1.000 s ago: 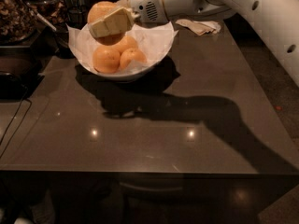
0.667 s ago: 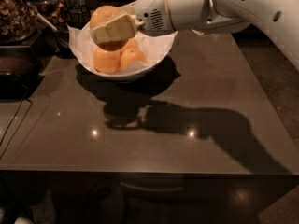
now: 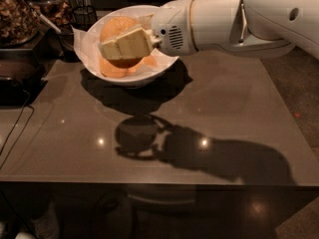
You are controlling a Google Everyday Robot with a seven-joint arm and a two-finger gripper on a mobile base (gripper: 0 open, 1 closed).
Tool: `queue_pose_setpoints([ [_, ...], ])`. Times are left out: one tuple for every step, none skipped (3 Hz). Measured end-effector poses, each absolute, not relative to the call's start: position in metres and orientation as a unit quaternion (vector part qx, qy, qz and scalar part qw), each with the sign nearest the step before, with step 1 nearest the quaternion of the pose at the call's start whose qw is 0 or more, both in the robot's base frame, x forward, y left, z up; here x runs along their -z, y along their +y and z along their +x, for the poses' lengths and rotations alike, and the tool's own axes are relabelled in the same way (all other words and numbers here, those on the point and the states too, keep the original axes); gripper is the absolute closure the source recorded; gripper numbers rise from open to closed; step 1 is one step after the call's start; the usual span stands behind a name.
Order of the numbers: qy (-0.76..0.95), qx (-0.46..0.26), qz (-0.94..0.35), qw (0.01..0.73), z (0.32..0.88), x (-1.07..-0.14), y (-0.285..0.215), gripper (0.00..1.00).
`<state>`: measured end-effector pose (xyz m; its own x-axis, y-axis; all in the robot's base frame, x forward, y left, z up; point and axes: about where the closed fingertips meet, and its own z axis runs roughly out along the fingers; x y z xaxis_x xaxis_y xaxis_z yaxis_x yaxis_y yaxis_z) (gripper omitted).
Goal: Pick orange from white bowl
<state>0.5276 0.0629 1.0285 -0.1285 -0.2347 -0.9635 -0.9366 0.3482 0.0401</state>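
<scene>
The white bowl (image 3: pixel 154 73), lined with crinkled white paper, stands at the back left of the dark table. My gripper (image 3: pixel 124 45) reaches in from the right on a white arm and is above the bowl. Its cream fingers (image 3: pixel 130 43) are closed around the orange (image 3: pixel 115 28), a large, round, pale-orange fruit held above the bowl's rim. The near finger hides the orange's lower front. Three deeper-orange fruits (image 3: pixel 110 68) lie in the bowl below it.
Dark containers and a bowl of brown pieces (image 3: pixel 17 16) stand at the left, beyond the table edge. A black cable (image 3: pixel 15 131) runs down the left side. The table's front edge (image 3: pixel 149 183) is near the bottom. The arm's shadow (image 3: pixel 199 148) falls across the table.
The arm has moved the orange toward the camera. Its shadow on the table has moved forward and to the right.
</scene>
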Motion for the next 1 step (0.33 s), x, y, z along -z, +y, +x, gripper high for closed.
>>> queue_pose_setpoints([
  [0.662, -0.358, -0.442, 0.488, 0.5265, -1.0267, 0.0606, 1.0],
])
